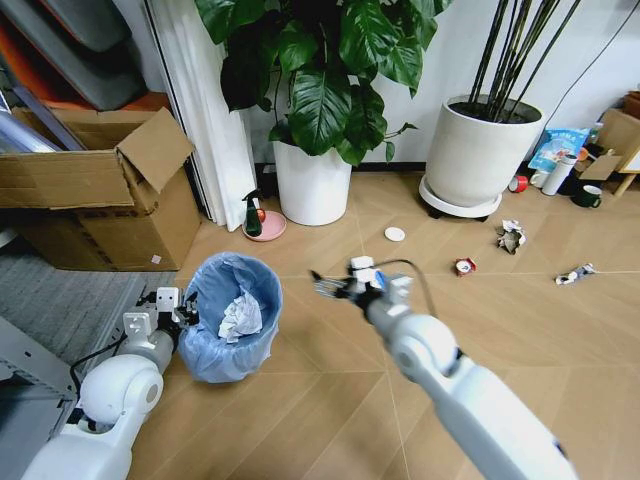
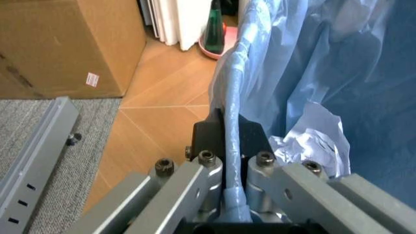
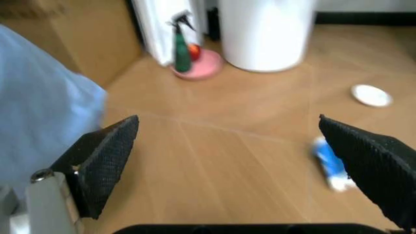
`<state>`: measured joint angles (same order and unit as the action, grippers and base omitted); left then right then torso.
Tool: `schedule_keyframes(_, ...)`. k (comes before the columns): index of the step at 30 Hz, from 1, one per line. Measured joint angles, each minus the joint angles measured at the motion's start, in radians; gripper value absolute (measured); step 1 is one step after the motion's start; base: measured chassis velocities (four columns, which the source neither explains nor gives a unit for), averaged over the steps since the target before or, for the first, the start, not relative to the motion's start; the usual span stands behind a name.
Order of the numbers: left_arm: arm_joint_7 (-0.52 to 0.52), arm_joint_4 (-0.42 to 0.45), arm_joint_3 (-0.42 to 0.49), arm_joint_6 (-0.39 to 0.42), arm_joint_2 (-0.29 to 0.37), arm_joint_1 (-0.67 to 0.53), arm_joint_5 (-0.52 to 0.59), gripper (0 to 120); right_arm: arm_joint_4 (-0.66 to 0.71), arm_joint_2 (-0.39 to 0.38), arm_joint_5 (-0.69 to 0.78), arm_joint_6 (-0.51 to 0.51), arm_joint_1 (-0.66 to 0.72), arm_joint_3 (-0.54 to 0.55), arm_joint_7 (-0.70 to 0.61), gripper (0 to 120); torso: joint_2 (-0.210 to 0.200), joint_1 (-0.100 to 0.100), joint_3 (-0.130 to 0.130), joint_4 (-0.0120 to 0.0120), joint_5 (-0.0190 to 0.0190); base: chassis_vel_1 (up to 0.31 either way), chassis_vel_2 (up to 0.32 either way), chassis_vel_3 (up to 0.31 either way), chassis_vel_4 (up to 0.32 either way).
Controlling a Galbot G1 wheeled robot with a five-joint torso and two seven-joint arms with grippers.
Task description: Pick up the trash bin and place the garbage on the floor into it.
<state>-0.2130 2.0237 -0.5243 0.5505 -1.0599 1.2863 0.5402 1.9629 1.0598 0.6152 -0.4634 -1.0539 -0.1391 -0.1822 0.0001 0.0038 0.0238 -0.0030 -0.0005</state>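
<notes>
From my seat, the left gripper point(image 2: 224, 195) at 8 o'clock is clamped on the rim of the small round trash bin lined with crinkly light-blue plastic point(image 1: 232, 318), 1 crumpled white paper wad point(image 1: 241, 316) already inside. My right gripper point(image 1: 335, 287) hangs just past it, pads point(image 3: 107, 156) spread wide over the tan chevron plank floor point(image 1: 330, 400). A blue-white crushed can point(image 3: 330, 168) lies near the right gripper. I'd centre the pads on it, descend slowly, and keep the bin level. Farther out, a white disc point(image 1: 395, 234) at 12 o'clock, a red can point(image 1: 464, 266) and crumpled wrappers point(image 1: 511, 235) at 2 o'clock wait.
</notes>
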Motion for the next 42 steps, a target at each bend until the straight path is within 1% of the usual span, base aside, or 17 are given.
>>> schedule_keyframes(1,0.000,0.004,0.001,-0.001,-0.002,0.002,-0.003,0,0.005,-0.006,-0.013,0.000,-0.023,-0.025,0.012,100,0.000,0.000,0.000,0.0010,0.0004,0.000,0.000,0.000,0.000)
schedule_keyframes(3,0.000,0.011,0.003,-0.001,-0.004,0.006,-0.008,0,0.005,-0.014,-0.035,0.003,-0.068,-0.077,0.028,100,0.000,0.000,0.000,0.0006,0.0001,0.000,0.000,0.000,0.000)
schedule_keyframes(13,-0.003,0.032,0.009,-0.001,-0.009,0.018,-0.018,0,-0.004,-0.019,-0.077,0.023,-0.166,-0.177,0.065,100,0.000,0.000,0.000,0.0009,0.0000,-0.039,-0.041,0.033,0.028)
schedule_keyframes(22,-0.008,0.058,0.010,-0.001,-0.013,0.043,-0.024,0,-0.009,-0.008,-0.102,0.032,-0.199,-0.191,0.080,100,0.000,0.000,0.000,0.0005,-0.0002,-0.146,-0.128,0.123,0.132)
schedule_keyframes(27,-0.010,0.081,0.004,-0.001,-0.012,0.069,-0.025,0,-0.024,0.011,-0.121,0.044,-0.217,-0.194,0.090,100,0.000,0.000,0.000,0.0010,-0.0004,-0.114,-0.110,0.117,0.110)
schedule_keyframes(42,-0.009,0.092,0.004,-0.003,-0.014,0.080,-0.026,0,-0.077,0.051,-0.151,0.057,-0.246,-0.202,0.102,100,0.000,0.000,0.000,0.0008,-0.0002,-0.128,-0.127,0.134,0.129)
